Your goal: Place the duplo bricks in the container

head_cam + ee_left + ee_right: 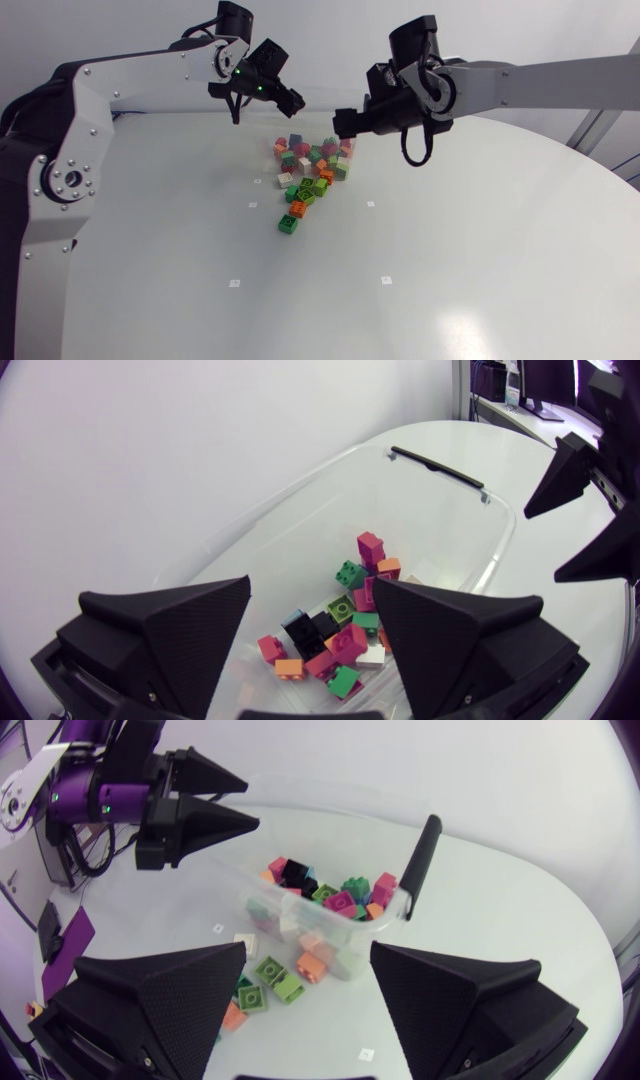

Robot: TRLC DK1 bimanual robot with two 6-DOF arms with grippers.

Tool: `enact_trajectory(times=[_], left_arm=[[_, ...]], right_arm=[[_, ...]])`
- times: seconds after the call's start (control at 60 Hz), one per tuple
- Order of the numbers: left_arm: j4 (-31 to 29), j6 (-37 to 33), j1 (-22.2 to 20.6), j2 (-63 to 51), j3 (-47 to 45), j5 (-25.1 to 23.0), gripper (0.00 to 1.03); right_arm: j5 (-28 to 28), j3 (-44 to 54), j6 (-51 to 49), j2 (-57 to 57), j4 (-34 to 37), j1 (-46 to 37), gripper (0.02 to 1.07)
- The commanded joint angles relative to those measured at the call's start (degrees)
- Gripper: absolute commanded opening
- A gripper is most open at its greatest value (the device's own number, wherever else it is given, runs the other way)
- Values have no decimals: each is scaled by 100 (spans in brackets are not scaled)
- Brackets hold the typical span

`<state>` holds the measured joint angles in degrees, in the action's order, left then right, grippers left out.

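here, left hand open, right hand open, clear container evident only from wrist views

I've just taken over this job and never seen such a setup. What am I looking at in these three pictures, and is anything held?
It's a robot: left arm, right arm, over a white table. The overhead picture shows both; the other two come from a camera on each arm's wrist, looking past its own black fingers. The left gripper and right gripper are both open, holding nothing. A clear container holds some duplo bricks; loose bricks lie on the table beside it.
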<state>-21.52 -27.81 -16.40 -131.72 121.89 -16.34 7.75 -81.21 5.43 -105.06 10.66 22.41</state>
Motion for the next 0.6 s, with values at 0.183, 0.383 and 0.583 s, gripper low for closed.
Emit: enact_trajectory(times=[0.183, 0.383, 0.583], left_arm=[[473, -14, 137, 1491, -1914, 17, 98], [526, -22, 41, 2423, -3364, 280, 98], [-327, 435, -311, 2590, -3988, 966, 98]], right_arm=[[166, 852, -596, 363, -143, 501, 92], [166, 1142, -640, 442, -178, 518, 92], [166, 1397, -640, 662, -231, 492, 92]])
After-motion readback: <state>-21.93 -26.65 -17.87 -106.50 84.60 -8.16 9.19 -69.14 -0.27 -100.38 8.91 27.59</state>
